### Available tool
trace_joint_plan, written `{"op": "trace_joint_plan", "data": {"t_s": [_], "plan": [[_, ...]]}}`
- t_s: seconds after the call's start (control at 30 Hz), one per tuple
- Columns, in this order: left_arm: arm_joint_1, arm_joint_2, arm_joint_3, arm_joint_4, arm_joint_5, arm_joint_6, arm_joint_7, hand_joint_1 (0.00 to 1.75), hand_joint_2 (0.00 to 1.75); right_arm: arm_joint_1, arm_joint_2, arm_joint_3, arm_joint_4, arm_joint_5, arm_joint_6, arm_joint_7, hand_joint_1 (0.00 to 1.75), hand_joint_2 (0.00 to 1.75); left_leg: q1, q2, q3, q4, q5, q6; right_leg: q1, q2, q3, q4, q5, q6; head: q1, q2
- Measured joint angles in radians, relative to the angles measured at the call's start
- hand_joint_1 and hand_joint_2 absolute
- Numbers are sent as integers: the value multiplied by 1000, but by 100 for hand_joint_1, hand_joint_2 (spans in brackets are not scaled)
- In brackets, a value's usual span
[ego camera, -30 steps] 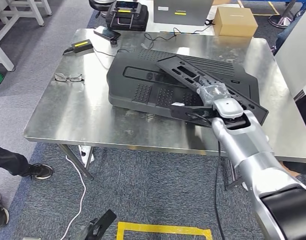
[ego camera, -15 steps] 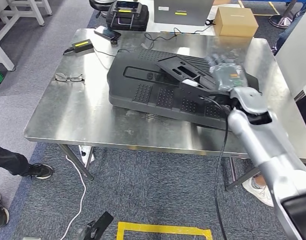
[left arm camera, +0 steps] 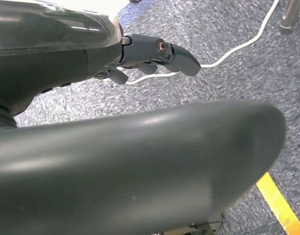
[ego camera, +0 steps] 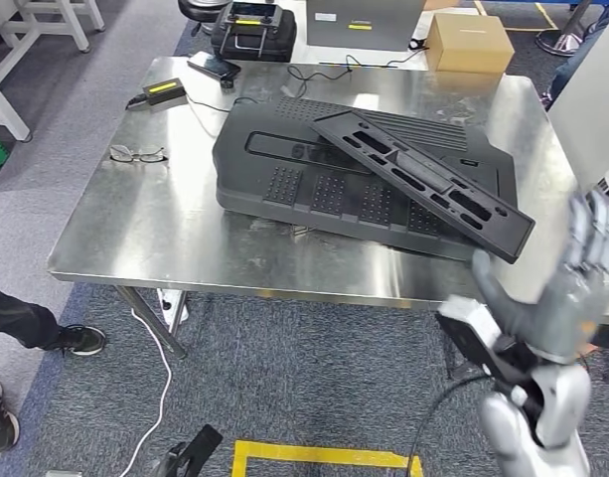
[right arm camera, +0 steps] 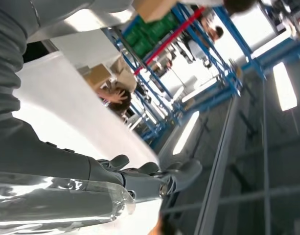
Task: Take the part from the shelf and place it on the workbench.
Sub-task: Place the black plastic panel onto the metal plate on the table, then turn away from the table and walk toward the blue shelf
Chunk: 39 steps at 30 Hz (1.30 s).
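Fingers (ego camera: 595, 243) spread beside steel workbench (ego camera: 158, 234), grey carpet (ego camera: 301, 388).

You're in a workshop — a steel workbench (ego camera: 174, 238) on grey carpet, blue storage racks (right arm camera: 200, 93) with cardboard boxes (right arm camera: 98, 74) behind.

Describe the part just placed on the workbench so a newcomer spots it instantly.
On the steel workbench, find the big black ribbed panel in the middle. The part lies diagonally across its top right: a long, narrow black strip with slots, one end overhanging the panel, unlike anything else there.
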Motion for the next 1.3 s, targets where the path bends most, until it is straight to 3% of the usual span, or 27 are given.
{"op": "trace_joint_plan", "data": {"t_s": [0.17, 0.3, 0.4, 0.47, 0.53, 0.57, 0.6, 0.63, 0.67, 0.7, 0.77, 0.8, 0.9, 0.97, 1.07, 1.1, 1.13, 1.17, 1.23, 1.3], "plan": [[11, 0, 15, 0, 16, 12, -8, 0, 0, 170, 86, -123, -155, -100, -2, -162, 0, 175, -3, 0, 1, 2, -1, 1, -3, 0, 1, -1, 1, 1, 0, 0], [15, 1, 23, 0, 19, 17, -9, 0, 0, 238, 130, -165, -220, -133, -2, -202, 0, 175, -8, 1, 1, 3, 0, 5, -8, 0, 2, -2, 4, 6, 0, 0], [15, 1, 32, 0, 27, 19, -9, 0, 0, 274, 151, -177, -252, -186, -2, -235, 0, 175, -7, 2, 3, -2, 9, 17, -11, 3, 3, 1, 1, 15, 0, 0], [15, 1, 37, 0, 35, 22, -9, 0, 0, 304, 163, -182, -273, -225, -2, -259, 0, 175, -1, 3, 3, -9, 17, 26, -13, 10, -13, 52, -48, 21, 1, 0], [16, 2, 43, 0, 41, 25, -10, 0, 0, 337, 177, -190, -292, -277, -3, -287, 0, 175, 2, 4, -1, -10, 21, 29, -15, 15, -57, 179, -128, 27, 2, 0], [17, 2, 47, 0, 45, 26, -10, 0, 0, 353, 184, -195, -299, -307, -3, -297, 0, 131, 2, 3, -2, -10, 22, 28, -16, 16, -78, 241, -155, 30, 1, 0], [18, 2, 51, 0, 49, 27, -10, 0, 0, 367, 190, -199, -305, -336, -3, -303, 0, 87, 2, 3, -4, -9, 24, 27, -17, 16, -87, 276, -163, 32, 1, 0], [18, 2, 55, 0, 51, 27, -11, 0, 0, 378, 196, -203, -310, -360, -3, -305, 0, 44, 3, 3, -6, -9, 26, 24, -18, 16, -77, 270, -149, 33, 1, 0], [18, 2, 58, 0, 52, 28, -11, 0, 0, 387, 200, -206, -314, -377, -3, -306, 0, 0, 4, 3, -7, -9, 28, 21, -19, 16, -47, 223, -119, 33, 1, 0], [18, 2, 60, 0, 52, 29, -11, 0, 0, 393, 204, -208, -319, -386, -3, -306, 0, 0, 5, 2, -8, -8, 30, 17, -21, 17, -5, 147, -85, 34, 1, 0], [16, 2, 61, 0, 52, 30, -11, 0, 0, 401, 211, -213, -325, -396, -3, -308, 0, 0, 5, 1, -11, -8, 37, 6, -19, 26, 65, 17, -44, 27, 0, 0], [16, 2, 61, 0, 52, 31, -12, 0, 0, 404, 213, -217, -327, -399, -3, -308, 0, 0, 5, 0, -13, -9, 41, -1, -17, 30, 79, -13, -38, 22, 0, 0], [17, 2, 65, 0, 52, 32, -12, 0, 0, 414, 218, -226, -329, -404, -3, -309, 0, 0, 8, -2, -20, -10, 49, -23, -12, 31, 66, -18, -28, -3, 0, 0], [19, 2, 68, 0, 52, 32, -12, 0, 0, 416, 222, -228, -330, -405, -3, -310, 0, 0, 10, -2, -31, 22, 5, -31, -13, 24, 52, -20, -14, -23, -1, 0], [17, 2, 71, 0, 51, 32, -12, 0, 0, 420, 226, -230, -331, -405, -3, -310, 0, 0, 9, -1, -70, 185, -127, -33, -6, 15, 22, -20, 9, -40, -2, 0], [16, 2, 72, 0, 51, 33, -12, 0, 0, 421, 226, -231, -331, -405, -3, -310, 0, 0, 8, -1, -74, 232, -148, -32, -3, 12, 10, -18, 17, -41, -2, 0], [16, 3, 74, 0, 51, 33, -12, 0, 0, 422, 226, -232, -331, -405, -3, -310, 0, 0, 6, -1, -65, 249, -146, -31, -1, 11, -2, -16, 24, -41, -2, 0], [15, 3, 74, 0, 51, 33, -12, 0, 0, 423, 226, -232, -331, -405, -3, -310, 0, 0, 5, -1, -39, 229, -124, -28, 1, 10, -13, -13, 31, -40, -2, 0], [14, 3, 75, 0, 51, 33, -12, 0, 0, 425, 226, -233, -331, -406, -3, -310, 0, 0, 2, 0, 49, 108, -73, -18, 2, 9, -35, -3, 41, -35, -2, 0], [11, 3, 75, 0, 51, 33, -13, 0, 0, 427, 226, -234, -331, -406, -3, -310, 0, 0, -2, 2, 118, -7, -58, -10, 5, 8, -50, 6, 52, -26, -1, 0]]}}
